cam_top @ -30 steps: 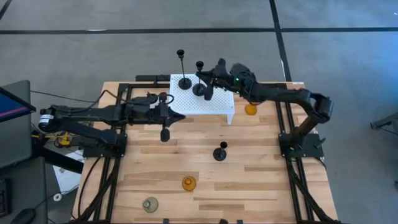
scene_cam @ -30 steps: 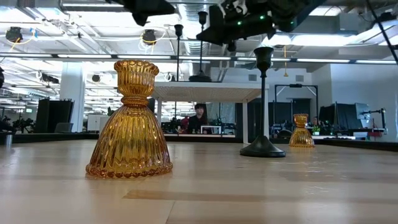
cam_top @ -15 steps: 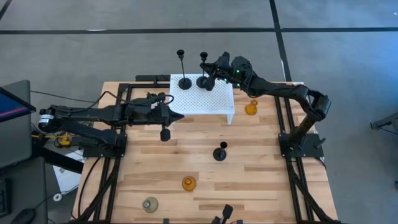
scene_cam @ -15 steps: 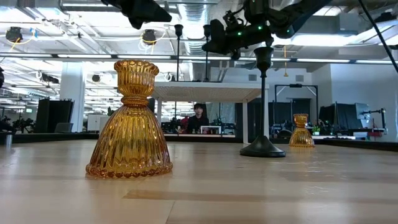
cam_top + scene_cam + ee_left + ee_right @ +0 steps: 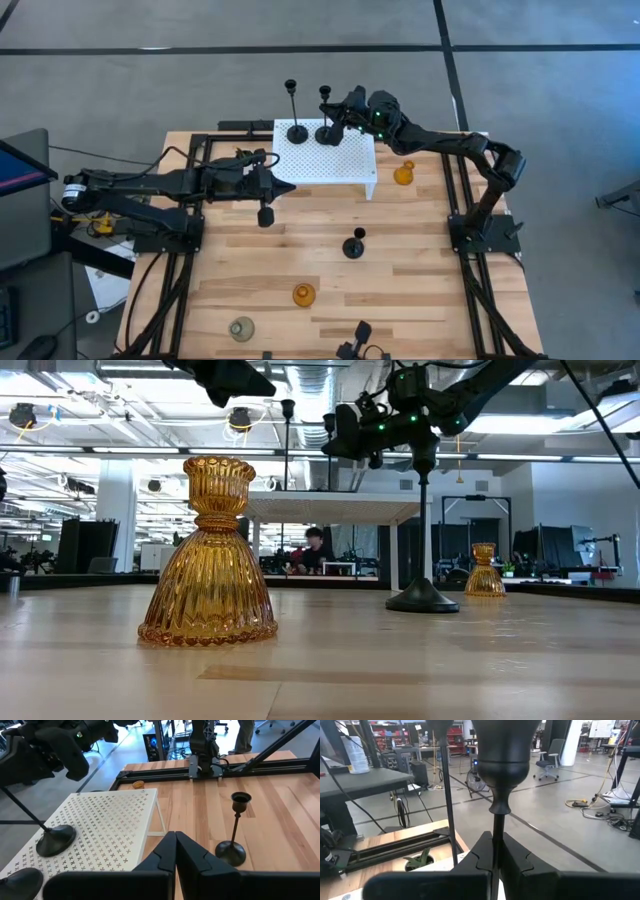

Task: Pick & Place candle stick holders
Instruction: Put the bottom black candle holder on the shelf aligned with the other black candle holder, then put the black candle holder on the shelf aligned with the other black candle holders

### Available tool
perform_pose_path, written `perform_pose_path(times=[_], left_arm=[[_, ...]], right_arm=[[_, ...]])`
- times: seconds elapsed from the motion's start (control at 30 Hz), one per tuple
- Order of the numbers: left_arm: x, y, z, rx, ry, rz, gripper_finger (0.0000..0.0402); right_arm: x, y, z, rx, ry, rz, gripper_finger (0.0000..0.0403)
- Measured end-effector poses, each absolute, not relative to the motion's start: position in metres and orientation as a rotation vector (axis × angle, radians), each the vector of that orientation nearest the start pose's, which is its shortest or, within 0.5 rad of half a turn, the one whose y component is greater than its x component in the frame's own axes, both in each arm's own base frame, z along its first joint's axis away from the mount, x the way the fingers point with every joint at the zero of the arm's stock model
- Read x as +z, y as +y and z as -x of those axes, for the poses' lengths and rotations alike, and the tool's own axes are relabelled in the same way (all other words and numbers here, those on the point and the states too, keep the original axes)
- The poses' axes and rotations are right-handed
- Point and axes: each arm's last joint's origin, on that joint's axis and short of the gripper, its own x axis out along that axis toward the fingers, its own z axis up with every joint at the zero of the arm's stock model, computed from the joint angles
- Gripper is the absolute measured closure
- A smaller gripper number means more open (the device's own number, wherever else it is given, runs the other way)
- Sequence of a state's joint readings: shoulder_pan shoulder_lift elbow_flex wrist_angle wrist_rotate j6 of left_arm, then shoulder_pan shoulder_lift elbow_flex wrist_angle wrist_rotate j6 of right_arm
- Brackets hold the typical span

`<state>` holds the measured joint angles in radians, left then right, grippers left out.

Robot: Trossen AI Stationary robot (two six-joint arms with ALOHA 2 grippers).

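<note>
A white perforated stand (image 5: 330, 160) sits at the table's far side. One black candle stick holder (image 5: 297, 130) stands on it by its round base. Beside it is a second black holder (image 5: 327, 131), upright, with my right gripper (image 5: 345, 118) shut on it. Whether its base rests on the stand I cannot tell. A third black holder (image 5: 353, 245) stands mid-table. Two amber glass holders (image 5: 304, 295) (image 5: 403, 176) and a clear-grey one (image 5: 241, 327) rest on the wood. My left gripper (image 5: 175, 847) hovers shut and empty, left of the stand. My right gripper pinches the black holder's thin stem (image 5: 496, 827) between its two fingers, a little below the cup (image 5: 500, 750). The fingers come level from the table's right side and lie across the stem. The holder is upright, its base over the stand's far part.
A small pot with a green plant (image 5: 417, 861) sits left of the stand. Black frame rails (image 5: 190, 250) run along both table sides. A small dark object (image 5: 360, 338) shows at the near edge. A person (image 5: 315, 547) sits in the room behind.
My right gripper has carried the black holder toward the table's far edge and a little right, sinking slightly. The holder stayed upright and now stands close beside the other black holder on the stand.
</note>
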<state>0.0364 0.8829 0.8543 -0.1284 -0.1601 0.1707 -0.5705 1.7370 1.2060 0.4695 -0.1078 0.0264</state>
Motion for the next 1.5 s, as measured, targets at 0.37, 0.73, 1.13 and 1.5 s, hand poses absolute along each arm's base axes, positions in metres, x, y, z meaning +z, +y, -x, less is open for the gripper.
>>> perform_pose_path(times=[0.37,0.73,1.13,1.5], left_arm=[[0.345,0.012,-0.194,0.182,0.179,-0.18,0.0396],[0.345,0.012,-0.194,0.182,0.18,-0.177,0.0395],[0.344,0.012,-0.194,0.182,0.185,-0.177,0.0394],[0.332,0.012,-0.195,0.179,0.211,-0.178,0.0394]], right_arm=[[0.284,-0.215,-0.34,-0.474,0.056,-0.048,0.0325],[0.295,-0.209,-0.331,-0.468,0.088,-0.045,0.0197],[0.348,-0.148,-0.271,-0.38,0.353,-0.01,0.0202],[0.346,-0.072,-0.219,-0.197,0.486,-0.018,0.0338]])
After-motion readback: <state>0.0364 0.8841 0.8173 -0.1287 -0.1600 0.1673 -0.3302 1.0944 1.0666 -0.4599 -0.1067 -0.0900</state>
